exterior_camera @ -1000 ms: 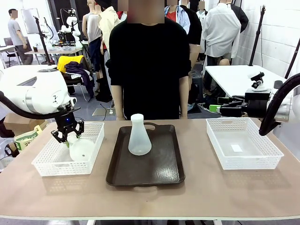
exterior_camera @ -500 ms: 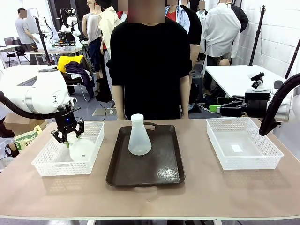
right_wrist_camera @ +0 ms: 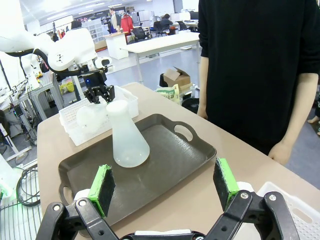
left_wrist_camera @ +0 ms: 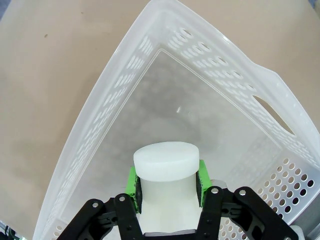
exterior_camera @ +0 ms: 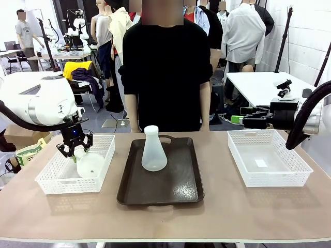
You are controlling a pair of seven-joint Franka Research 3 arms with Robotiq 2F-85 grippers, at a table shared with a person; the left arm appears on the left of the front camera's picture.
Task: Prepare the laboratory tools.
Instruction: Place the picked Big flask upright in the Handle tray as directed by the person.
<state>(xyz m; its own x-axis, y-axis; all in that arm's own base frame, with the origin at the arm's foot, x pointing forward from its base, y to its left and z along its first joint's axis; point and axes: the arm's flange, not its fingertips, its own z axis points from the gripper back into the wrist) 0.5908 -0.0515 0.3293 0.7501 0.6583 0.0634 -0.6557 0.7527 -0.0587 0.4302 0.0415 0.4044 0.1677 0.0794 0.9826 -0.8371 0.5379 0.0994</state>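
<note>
One frosted-white conical flask (exterior_camera: pixel 153 150) stands upright on the dark brown tray (exterior_camera: pixel 170 186), also in the right wrist view as the flask (right_wrist_camera: pixel 127 137) on the tray (right_wrist_camera: pixel 170 155). The other flask (exterior_camera: pixel 89 164) lies tilted inside the left white basket (exterior_camera: pixel 51 183). My left gripper (exterior_camera: pixel 74 150) is shut on its neck; in the left wrist view the green pads (left_wrist_camera: pixel 132 182) press both sides of the flask neck (left_wrist_camera: pixel 166 162), the left gripper (left_wrist_camera: pixel 166 182) over the basket (left_wrist_camera: pixel 100 115). My right gripper (right_wrist_camera: pixel 164 179) hangs open and holds nothing, above the table's right side.
A second white basket (exterior_camera: pixel 268 157) sits at the right with a small paper slip inside. A person in black (exterior_camera: pixel 165 67) stands at the far edge behind the tray, hands down. Bare table lies in front of the tray and baskets.
</note>
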